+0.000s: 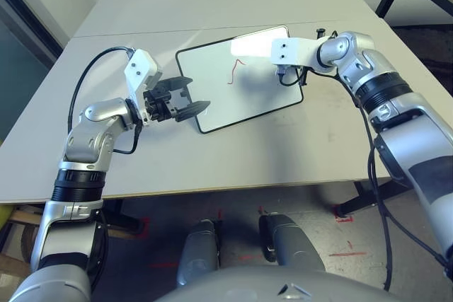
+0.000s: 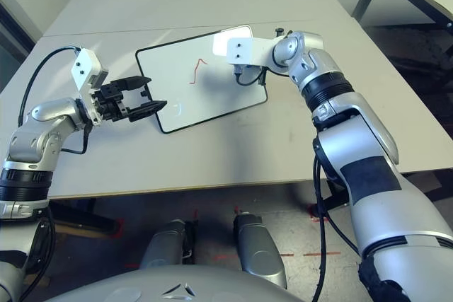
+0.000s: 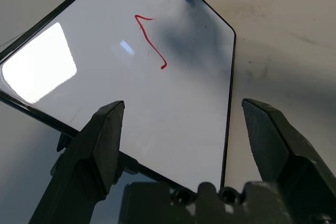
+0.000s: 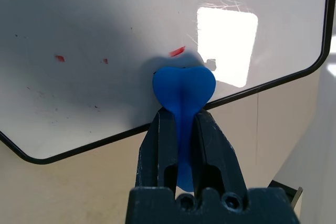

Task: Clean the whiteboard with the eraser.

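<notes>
The left hand (image 1: 185,99) hangs with its fingers spread wide and empty at the near left corner of the whiteboard (image 1: 212,107), which lies tilted on the bench (image 1: 297,146). A red pen stroke (image 1: 234,70) remains mid-board, with small red flecks near the right edge. The right hand (image 4: 181,124) is clamped on the blue eraser (image 4: 183,88), whose broad end meets the board close to its right border. To wipe well, I'd keep that end flat, press evenly, and sweep leftward across the stroke while the left hand steadies the frame
</notes>
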Controlling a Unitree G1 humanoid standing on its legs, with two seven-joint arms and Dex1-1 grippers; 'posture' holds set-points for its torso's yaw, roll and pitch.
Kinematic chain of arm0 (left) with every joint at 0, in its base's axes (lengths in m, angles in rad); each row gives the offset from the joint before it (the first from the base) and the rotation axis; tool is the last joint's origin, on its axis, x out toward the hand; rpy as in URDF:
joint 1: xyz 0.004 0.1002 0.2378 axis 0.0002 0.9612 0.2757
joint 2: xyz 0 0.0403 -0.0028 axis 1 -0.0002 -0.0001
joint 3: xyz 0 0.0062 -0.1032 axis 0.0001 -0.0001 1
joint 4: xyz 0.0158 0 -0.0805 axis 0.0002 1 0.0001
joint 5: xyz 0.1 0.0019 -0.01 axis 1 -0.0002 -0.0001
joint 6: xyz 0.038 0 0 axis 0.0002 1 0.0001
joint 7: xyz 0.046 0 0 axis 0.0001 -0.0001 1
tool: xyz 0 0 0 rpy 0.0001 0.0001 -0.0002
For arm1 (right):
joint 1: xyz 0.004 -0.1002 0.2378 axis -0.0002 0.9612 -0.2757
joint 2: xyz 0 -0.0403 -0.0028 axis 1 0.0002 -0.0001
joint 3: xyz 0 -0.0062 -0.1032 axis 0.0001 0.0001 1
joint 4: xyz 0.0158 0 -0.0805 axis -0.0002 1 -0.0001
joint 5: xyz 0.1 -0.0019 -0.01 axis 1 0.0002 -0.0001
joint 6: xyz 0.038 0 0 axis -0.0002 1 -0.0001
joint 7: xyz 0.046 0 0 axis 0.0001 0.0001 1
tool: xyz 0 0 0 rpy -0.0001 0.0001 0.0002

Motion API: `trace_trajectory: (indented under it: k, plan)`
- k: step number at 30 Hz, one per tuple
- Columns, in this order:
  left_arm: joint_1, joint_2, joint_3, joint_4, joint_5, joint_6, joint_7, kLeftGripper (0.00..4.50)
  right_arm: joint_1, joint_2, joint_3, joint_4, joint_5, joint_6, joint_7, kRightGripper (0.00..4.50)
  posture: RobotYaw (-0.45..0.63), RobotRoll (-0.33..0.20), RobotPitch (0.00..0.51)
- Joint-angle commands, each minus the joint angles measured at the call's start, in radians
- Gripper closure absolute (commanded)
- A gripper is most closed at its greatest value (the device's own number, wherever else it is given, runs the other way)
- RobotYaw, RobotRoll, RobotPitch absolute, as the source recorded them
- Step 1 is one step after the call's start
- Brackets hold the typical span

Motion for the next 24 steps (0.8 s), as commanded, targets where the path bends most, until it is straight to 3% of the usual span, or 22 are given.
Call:
trace_trajectory:
  k: [1,24]
  plan:
    - [0.014,0.008,0.001,-0.003,0.008,0.000,-0.004,0.00,-0.007,0.015,0.009,0.016,-0.006,-0.006,0.000,4.36,-0.10,0.000,0.105]
    - [0.014,0.031,0.025,0.002,0.005,0.011,0.013,0.00,-0.011,0.130,-0.002,-0.155,0.042,0.058,0.081,4.36,-0.09,0.000,0.102]
